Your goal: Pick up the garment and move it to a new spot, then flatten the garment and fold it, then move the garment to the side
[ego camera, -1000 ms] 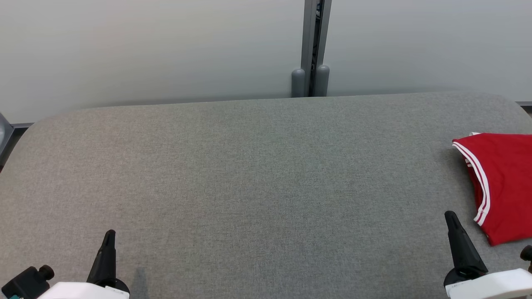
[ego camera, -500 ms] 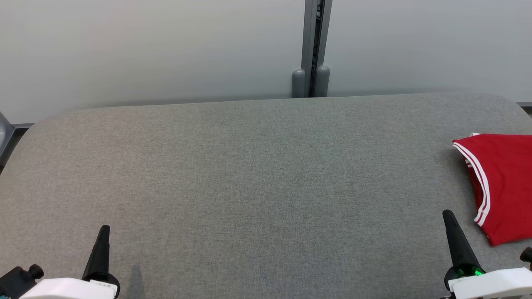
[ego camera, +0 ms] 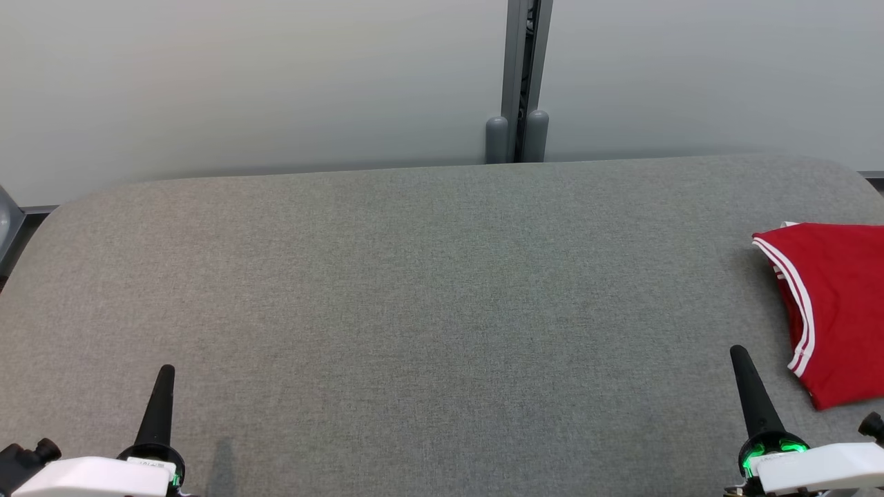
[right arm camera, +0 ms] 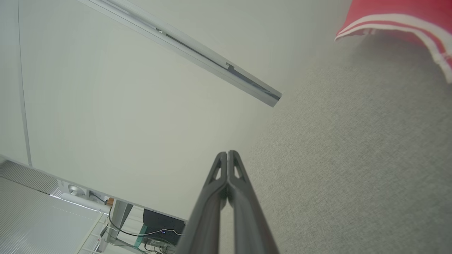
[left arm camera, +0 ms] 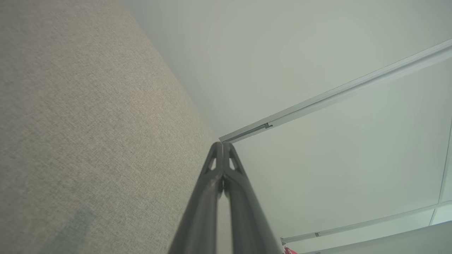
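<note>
A red garment (ego camera: 839, 307) with white striped trim lies folded at the right edge of the grey table (ego camera: 428, 297), partly cut off by the frame. The right wrist view shows the garment (right arm camera: 399, 17) at its upper right. My right gripper (ego camera: 737, 355) stands shut and empty near the table's front right, just left of the garment's near corner and apart from it; in its wrist view the right gripper (right arm camera: 227, 154) has its fingers pressed together. Down at the front left, my left gripper (ego camera: 166, 373) is shut on nothing, and the left gripper (left arm camera: 222, 144) shows the same in its wrist view.
A pale wall runs behind the table with a grey vertical post (ego camera: 525, 79) at its middle. The table's cloth top stretches wide between the two grippers.
Both grippers have turned slightly, staying nearly in place. The garment has not moved.
</note>
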Tool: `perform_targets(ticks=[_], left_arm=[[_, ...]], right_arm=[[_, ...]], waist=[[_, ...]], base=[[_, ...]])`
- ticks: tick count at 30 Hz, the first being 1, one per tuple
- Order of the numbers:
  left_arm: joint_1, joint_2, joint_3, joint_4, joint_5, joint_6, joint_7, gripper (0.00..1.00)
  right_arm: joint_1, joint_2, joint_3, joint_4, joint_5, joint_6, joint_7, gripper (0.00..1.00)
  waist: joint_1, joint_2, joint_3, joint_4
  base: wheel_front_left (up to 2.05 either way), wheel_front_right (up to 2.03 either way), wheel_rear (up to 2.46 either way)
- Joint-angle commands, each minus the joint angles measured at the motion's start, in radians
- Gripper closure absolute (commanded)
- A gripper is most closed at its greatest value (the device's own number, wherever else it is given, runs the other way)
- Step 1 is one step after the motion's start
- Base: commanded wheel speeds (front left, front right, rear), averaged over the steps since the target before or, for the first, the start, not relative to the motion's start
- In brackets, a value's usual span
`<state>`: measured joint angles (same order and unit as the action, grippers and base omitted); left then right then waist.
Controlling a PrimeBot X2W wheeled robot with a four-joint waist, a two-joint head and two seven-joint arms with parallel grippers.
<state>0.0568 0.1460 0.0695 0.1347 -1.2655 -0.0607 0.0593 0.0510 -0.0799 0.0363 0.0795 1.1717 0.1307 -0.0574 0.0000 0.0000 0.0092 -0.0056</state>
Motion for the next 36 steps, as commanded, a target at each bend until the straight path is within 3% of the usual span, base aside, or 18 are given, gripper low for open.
perform_targets(ticks=[1,36], left_arm=[[-0.020,0.003,0.015,-0.008,-0.030,-0.009,0.009,1.00],[-0.042,-0.042,0.110,-0.002,-0.276,-0.053,0.112,1.00]], right_arm=[[-0.016,-0.005,-0.002,-0.004,0.032,0.000,0.005,1.00],[-0.036,0.011,0.019,0.022,0.323,0.000,0.014,1.00]], waist=[[0.0000,0.0000,0.000,0.000],[0.0000,0.0000,-0.005,0.004]], base=[[0.00,0.00,0.00],[0.00,0.00,0.00]])
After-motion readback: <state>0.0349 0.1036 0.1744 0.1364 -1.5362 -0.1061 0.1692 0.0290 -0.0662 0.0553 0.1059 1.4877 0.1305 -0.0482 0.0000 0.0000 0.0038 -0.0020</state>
